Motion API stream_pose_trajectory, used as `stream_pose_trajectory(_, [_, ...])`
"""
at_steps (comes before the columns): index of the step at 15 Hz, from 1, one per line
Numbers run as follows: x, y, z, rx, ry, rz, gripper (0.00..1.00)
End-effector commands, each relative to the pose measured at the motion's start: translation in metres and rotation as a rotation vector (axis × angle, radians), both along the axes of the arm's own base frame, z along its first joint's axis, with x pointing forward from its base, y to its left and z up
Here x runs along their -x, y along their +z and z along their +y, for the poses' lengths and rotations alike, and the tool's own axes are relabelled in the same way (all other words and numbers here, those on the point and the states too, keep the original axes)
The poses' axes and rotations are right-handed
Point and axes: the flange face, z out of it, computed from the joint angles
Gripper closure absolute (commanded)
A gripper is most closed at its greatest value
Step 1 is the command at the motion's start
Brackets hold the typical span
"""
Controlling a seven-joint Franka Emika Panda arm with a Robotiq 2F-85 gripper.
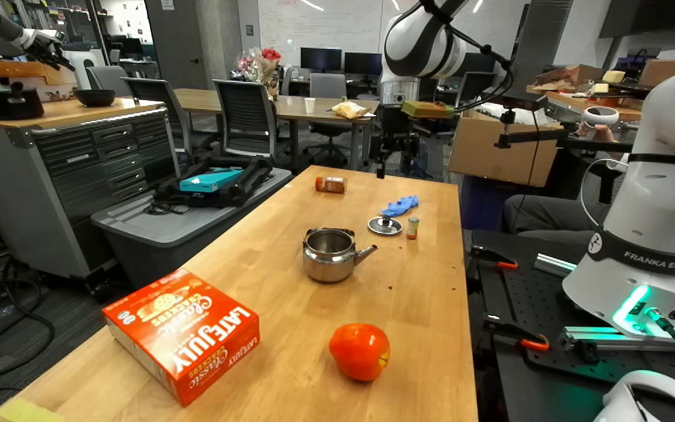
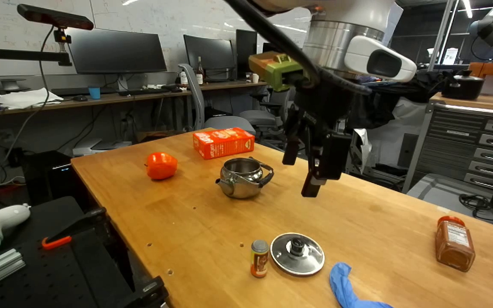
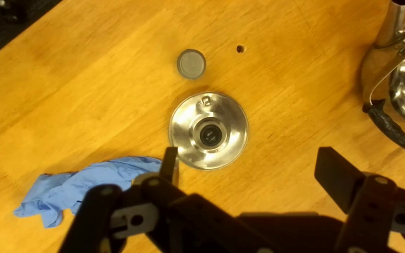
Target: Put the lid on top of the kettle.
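Both fingers [image 3: 338, 175] of the gripper [image 3: 250, 161] are standing wide; wrist view: black-knobbed metal lid [image 3: 209, 130] is lying on the table [image 3: 287, 105] below, nearer left finger, steel kettle [image 3: 380, 77] sitting far right.

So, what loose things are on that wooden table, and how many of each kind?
Kettle: 1
Lid: 1
Box: 1
Fruit: 1
Glove: 1
Big jar and small jar: 2
Total: 7
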Motion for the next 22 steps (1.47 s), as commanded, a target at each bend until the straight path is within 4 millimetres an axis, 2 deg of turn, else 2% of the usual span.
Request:
stream_pose_trajectory(1, [-0.014,-0.009,-0.007,-0.012,0.009,0.013,0.00])
stream_pose_trajectory(12, [-0.023,-0.052,-0.011,-0.041,0.023,0.065,0.00])
stream_pose_trajectory(22, [-0.018,-0.069,-0.014,-0.023,0.052,-0.002,0.00])
